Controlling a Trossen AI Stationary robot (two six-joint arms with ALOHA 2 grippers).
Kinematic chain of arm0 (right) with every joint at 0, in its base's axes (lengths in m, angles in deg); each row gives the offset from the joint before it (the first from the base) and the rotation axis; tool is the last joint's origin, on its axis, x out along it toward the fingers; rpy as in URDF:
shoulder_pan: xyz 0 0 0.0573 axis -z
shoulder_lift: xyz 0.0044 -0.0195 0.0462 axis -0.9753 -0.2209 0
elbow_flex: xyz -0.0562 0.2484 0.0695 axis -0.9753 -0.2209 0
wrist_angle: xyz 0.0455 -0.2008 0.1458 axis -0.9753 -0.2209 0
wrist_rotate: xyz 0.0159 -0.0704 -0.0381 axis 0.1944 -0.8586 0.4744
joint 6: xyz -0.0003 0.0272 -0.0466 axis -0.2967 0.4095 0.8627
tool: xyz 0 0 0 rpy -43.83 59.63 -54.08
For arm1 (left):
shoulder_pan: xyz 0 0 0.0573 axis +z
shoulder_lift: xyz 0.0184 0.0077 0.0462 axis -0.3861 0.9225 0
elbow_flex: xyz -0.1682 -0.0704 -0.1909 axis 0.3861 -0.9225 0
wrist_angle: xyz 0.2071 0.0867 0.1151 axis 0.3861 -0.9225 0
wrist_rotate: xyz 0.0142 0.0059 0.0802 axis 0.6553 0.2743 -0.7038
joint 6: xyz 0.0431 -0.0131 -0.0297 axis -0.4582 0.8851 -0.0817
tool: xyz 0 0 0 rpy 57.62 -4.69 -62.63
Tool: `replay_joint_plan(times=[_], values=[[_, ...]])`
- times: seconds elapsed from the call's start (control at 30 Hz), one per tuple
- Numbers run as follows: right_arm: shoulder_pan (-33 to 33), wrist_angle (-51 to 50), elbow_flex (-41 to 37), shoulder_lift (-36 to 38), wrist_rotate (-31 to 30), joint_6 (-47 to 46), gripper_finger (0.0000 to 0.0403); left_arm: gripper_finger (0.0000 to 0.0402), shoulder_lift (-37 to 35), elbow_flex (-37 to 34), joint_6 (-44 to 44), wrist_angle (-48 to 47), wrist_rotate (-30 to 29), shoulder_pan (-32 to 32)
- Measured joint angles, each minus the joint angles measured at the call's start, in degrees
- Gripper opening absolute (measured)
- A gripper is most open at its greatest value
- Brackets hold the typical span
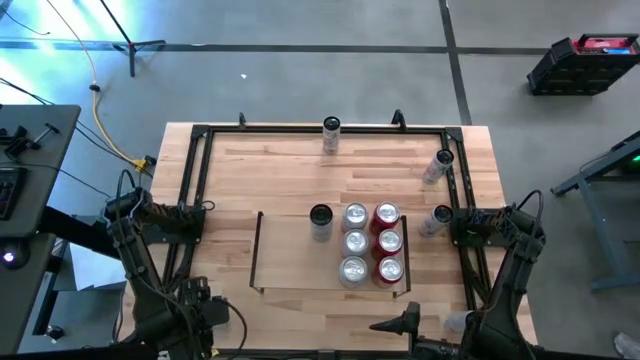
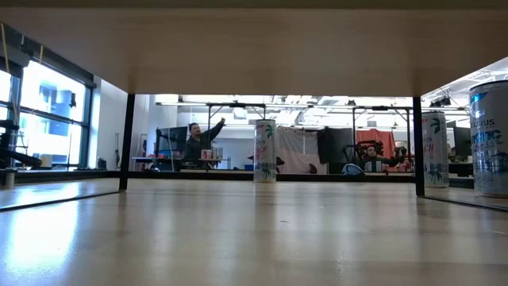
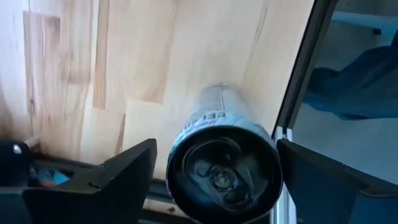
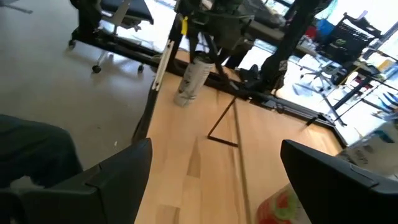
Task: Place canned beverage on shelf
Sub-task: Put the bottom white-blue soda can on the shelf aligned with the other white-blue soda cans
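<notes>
The left gripper (image 3: 214,180) sits at the table's (image 1: 280,170) near edge toward its left corner, fingers spread wide around a can (image 3: 224,162) that stands between them; whether the pads touch it is hard to tell. The right gripper (image 4: 214,180) waits spread and empty at the near edge. The shelf (image 1: 258,250) holds seven cans, six of them packed against its right rail.

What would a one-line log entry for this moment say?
left gripper: open, flanking a can at table edge | right gripper: open, empty, near shelf | shelf: seven cans
</notes>
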Motion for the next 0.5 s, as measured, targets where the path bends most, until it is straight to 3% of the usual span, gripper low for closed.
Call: replay_joint_plan(times=[0.27, 0.5], values=[[0.0, -0.05, 0.0, -0.18, 1.05, -0.84, 0.0341, 0.0321, 1.04, 0.04, -0.1, 0.27, 2.74, -0.09], [0.04, -0.26, 0.0, -0.2, 0.65, -1.13, 0.0341, 0.0321, 1.0, 0.02, 9.16, 0.95, 3.14, 0.15]])
